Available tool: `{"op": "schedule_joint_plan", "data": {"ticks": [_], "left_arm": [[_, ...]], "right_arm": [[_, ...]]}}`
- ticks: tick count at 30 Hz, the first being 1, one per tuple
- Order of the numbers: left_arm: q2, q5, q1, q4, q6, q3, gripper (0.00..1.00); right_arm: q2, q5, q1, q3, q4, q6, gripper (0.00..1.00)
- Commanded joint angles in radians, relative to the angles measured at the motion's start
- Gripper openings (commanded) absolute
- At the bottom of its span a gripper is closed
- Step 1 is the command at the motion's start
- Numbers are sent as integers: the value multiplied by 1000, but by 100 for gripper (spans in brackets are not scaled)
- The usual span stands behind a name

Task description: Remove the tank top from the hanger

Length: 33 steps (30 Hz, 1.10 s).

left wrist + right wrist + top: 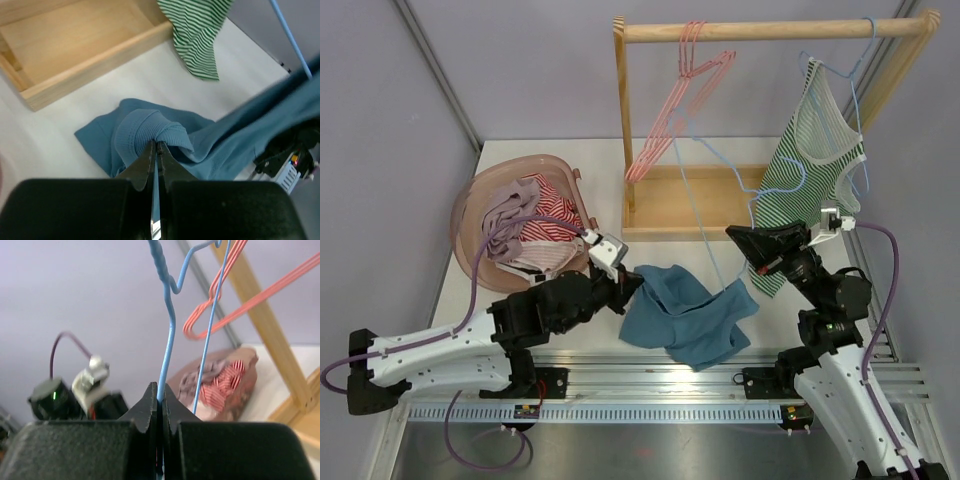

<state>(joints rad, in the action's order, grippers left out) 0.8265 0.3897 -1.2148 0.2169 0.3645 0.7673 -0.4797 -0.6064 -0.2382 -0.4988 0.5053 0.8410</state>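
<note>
Left claw (155, 146) pinches tank top (145, 127); right claw (160, 390) hanger (168, 340).

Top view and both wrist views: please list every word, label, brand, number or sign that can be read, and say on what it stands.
No text can be read in any view.
Too small to read: the left base sticker.
Too small to read: the right base sticker.
No print shows on the blue top, blue hanger, striped top or rack.
</note>
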Motion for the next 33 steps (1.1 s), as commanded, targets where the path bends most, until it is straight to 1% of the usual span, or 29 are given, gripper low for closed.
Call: {"op": "schedule_joint_plan", "data": {"ticks": [1, 2, 4, 5, 6, 8, 10, 11, 12, 13, 14, 15, 16, 17, 19, 20, 21, 23, 24, 25, 27, 28, 30, 31, 32, 33], "left_arm": [[31, 10, -40, -94, -30, -22, 0], [42, 99, -42, -73, -9, -19, 0], [75, 187, -42, 8, 51, -10, 0], [88, 266, -42, 71, 74, 6, 0], [106, 294, -42, 94, 114, 13, 0], [115, 325, -42, 111, 132, 12, 0], [121, 343, -42, 111, 158, 4, 0], [126, 404, -40, 137, 189, 10, 0], [129, 432, -40, 183, 242, 18, 0], [126, 463, -40, 209, 279, 20, 0], [120, 525, -40, 238, 319, 18, 0], [112, 550, -38, 298, 399, 17, 0], [93, 570, -34, 324, 436, 7, 0], [86, 602, -29, 376, 506, 1, 0], [77, 609, -12, 418, 556, -10, 0], [68, 610, 4, 449, 594, -17, 0], [63, 610, 8, 446, 594, -23, 0], [45, 618, 11, 470, 628, -29, 0], [37, 614, 11, 466, 622, -33, 0], [31, 612, 11, 466, 620, -36, 0], [17, 630, 15, 504, 652, -25, 0], [10, 635, 15, 503, 648, -25, 0], [-13, 634, 15, 443, 611, -61, 0], [-51, 627, 15, 412, 594, -81, 0], [-73, 595, 15, 336, 549, -111, 0], [-92, 591, 15, 322, 550, -147, 0]], "right_arm": [[-57, 273, -6, 16, 484, 124, 0], [-54, 278, -6, -7, 381, 49, 0], [-16, 283, -6, -70, 206, -38, 0], [1, 319, -6, -78, 79, -95, 0], [39, 345, -6, -80, 34, -115, 0], [84, 393, -6, -25, 32, -149, 0], [148, 494, -6, 25, 18, -170, 0], [168, 529, -6, 34, 7, -207, 0], [211, 592, -6, 46, 9, -217, 0], [239, 629, -6, 99, 71, -218, 0], [265, 661, -6, 138, 125, -204, 0], [311, 713, -6, 175, 175, -192, 0], [322, 729, -6, 222, 243, -188, 0], [329, 729, -6, 224, 234, -206, 0], [323, 712, -6, 195, 176, -238, 0], [322, 697, -6, 200, 191, -253, 0], [314, 703, -6, 206, 203, -247, 0], [305, 717, -6, 191, 173, -267, 0], [293, 715, -6, 186, 165, -270, 0], [285, 715, -6, 148, 88, -279, 0], [254, 709, -6, 99, 9, -306, 0], [251, 724, -6, 106, 42, -306, 0], [256, 821, -6, 175, 195, -269, 0], [247, 850, -6, 246, 372, -229, 0], [234, 867, -7, 258, 416, -217, 0], [202, 841, -6, 237, 427, -221, 0]]}}
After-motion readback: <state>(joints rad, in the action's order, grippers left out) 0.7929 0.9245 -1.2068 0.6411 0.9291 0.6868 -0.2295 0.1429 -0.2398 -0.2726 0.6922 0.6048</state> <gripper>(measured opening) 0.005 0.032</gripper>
